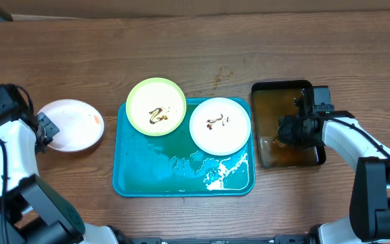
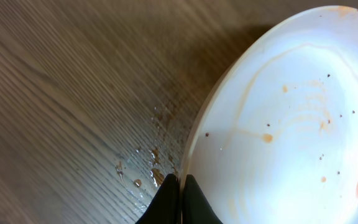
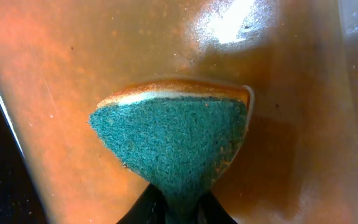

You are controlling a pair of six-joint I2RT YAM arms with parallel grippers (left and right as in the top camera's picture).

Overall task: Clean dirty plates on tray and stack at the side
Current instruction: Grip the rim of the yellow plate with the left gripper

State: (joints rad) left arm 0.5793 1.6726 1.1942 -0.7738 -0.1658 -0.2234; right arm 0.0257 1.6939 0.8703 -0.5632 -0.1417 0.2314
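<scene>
- On the teal tray (image 1: 147, 173), a lime-green plate (image 1: 156, 106) sits at the far-left corner, overlapping the rim. A white plate (image 1: 220, 125) lies toward the far-right corner. Both carry brown smears.
- Near the tray's front-right corner, its floor is wet with white foam (image 1: 217, 169).
- Left of the tray, well apart from it and held up off the worktop (image 1: 249, 47), is a second white plate (image 1: 73, 125) with faint orange streaks.
- The left end effector (image 2: 180, 193) is at that plate's outer edge, on the side away from the tray. Its fingers are pressed together, with the tips right at the rim. The rim is pinched between them.
- Just right of the tray stands a black tray (image 1: 279, 84) of brownish water.
- The right end effector (image 3: 173, 208) hangs over the black tray, clamped on a green-faced sponge (image 3: 173, 137) that sits in the water.
</scene>
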